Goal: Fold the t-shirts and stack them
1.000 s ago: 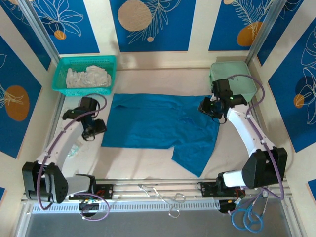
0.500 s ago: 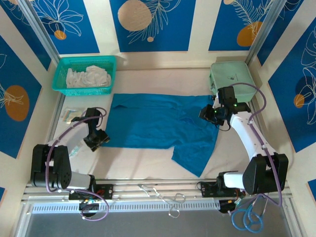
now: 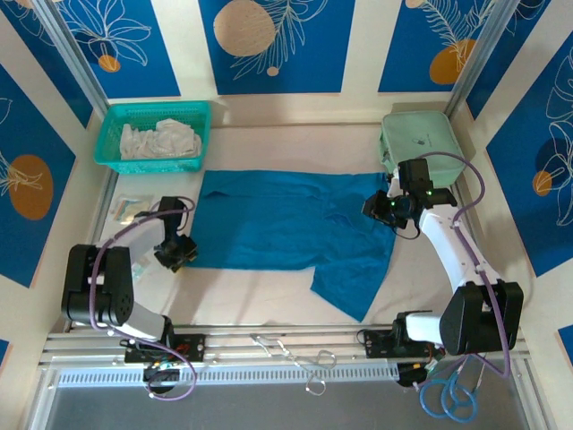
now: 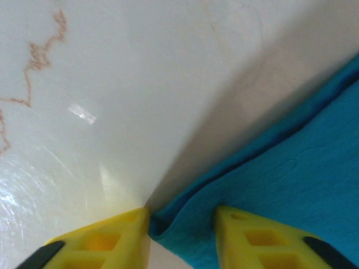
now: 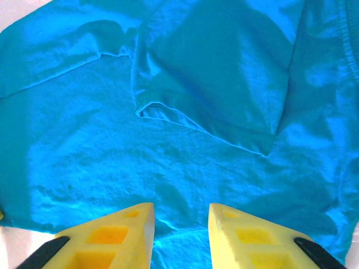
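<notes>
The thin deep teal-blue t-shirt [image 3: 286, 219] lies spread on the pale worktop [image 3: 269, 297] (folding hardly begun, I judge; stacking is all left). The left gripper [image 4: 182, 216] straddles its near-left corner, the right gripper [image 5: 180, 210] hovers above its right side. Both are half spread, but a pinch I cannot tell.

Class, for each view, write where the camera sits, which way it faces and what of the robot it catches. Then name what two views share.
Top external: above and behind the arms, looking down at the table and t-shirt; both arms, left gripper, right gripper show.
Left wrist: on the left arm, facing down past its yellow fingers at the t-shirt's edge and table.
Right wrist: on the right arm, facing down past its yellow fingers onto the t-shirt.
Shared by all: the t-shirt.
</notes>
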Tool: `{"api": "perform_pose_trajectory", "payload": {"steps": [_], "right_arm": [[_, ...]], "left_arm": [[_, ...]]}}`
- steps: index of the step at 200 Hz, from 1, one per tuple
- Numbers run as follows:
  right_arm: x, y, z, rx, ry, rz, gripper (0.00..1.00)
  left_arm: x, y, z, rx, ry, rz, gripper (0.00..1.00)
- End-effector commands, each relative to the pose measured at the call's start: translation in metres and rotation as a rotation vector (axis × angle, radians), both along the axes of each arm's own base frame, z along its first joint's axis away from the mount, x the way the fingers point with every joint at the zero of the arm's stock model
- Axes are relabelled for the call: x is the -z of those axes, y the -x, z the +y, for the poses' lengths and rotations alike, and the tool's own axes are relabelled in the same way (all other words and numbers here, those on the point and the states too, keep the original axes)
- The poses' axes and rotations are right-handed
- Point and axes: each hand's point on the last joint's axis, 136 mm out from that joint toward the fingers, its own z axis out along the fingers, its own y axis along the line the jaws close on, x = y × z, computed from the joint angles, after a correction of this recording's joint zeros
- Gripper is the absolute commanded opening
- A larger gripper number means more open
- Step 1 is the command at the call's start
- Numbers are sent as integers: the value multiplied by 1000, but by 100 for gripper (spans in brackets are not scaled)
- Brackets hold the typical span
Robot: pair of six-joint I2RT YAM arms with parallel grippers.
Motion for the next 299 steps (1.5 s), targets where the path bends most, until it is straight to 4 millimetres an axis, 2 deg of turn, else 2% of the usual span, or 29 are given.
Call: {"api": "perform_pose_trajectory", "payload": {"steps": [1, 25, 47, 64, 89, 96, 115, 127, 140, 157, 169, 185, 193, 200, 206, 222, 236, 249, 264, 279, 299], "right_arm": [[-10, 3, 3, -29, -14, -15, 31], [-22, 3, 1, -42, 4, -44, 29], [-45, 3, 3, -84, 18, -111, 27], [-75, 6, 6, -131, 28, -216, 28], [-140, 18, 15, -201, 49, -466, 29], [-160, 23, 18, -215, 45, -546, 33], [-207, 47, 37, -350, -3, -742, 57], [-225, 65, 55, -524, 2, -862, 60], [-226, 83, 68, -684, 55, -935, 61], [-217, 99, 75, -825, 193, -956, 63], [-203, 108, 74, -918, 302, -918, 66], [-171, 114, 67, -1031, 450, -794, 72], [-149, 115, 62, -1091, 527, -717, 76], [-129, 118, 58, -1152, 591, -655, 84], [-108, 121, 55, -1215, 637, -601, 100], [-49, 139, 46, -1414, 731, -450, 100], [-4, 159, 36, -1573, 771, -330, 87], [29, 175, 28, -1689, 794, -255, 78], [57, 196, 24, -1806, 779, -210, 71], [79, 212, 19, -1898, 785, -177, 70], [97, 222, 21, -1955, 779, -151, 69]], "left_arm": [[22, -18, -8, 8, 43, -34, 27], [22, -26, -7, 21, 36, -42, 17], [22, -33, -10, 36, 50, -54, 0], [22, -37, -11, 48, 54, -60, 0], [19, -40, -12, 67, 55, -76, 0], [17, -41, -11, 74, 52, -82, 0], [13, -42, -10, 86, 45, -96, 0], [10, -43, -10, 95, 44, -112, 0], [5, -46, -11, 104, 46, -132, 0], [-1, -48, -12, 115, 47, -156, 0], [-5, -49, -12, 123, 48, -171, 0], [-10, -51, -12, 133, 48, -191, 0], [-13, -52, -13, 138, 48, -201, 0], [-14, -52, -13, 140, 50, -207, 0], [-16, -53, -13, 142, 52, -214, 0], [-19, -54, -15, 146, 63, -231, 0], [-20, -54, -17, 151, 72, -242, 0], [-21, -54, -18, 156, 77, -247, 0], [-22, -54, -19, 159, 79, -251, 0], [-22, -55, -18, 160, 77, -254, 0], [-23, -56, -18, 163, 74, -252, 0]]}}
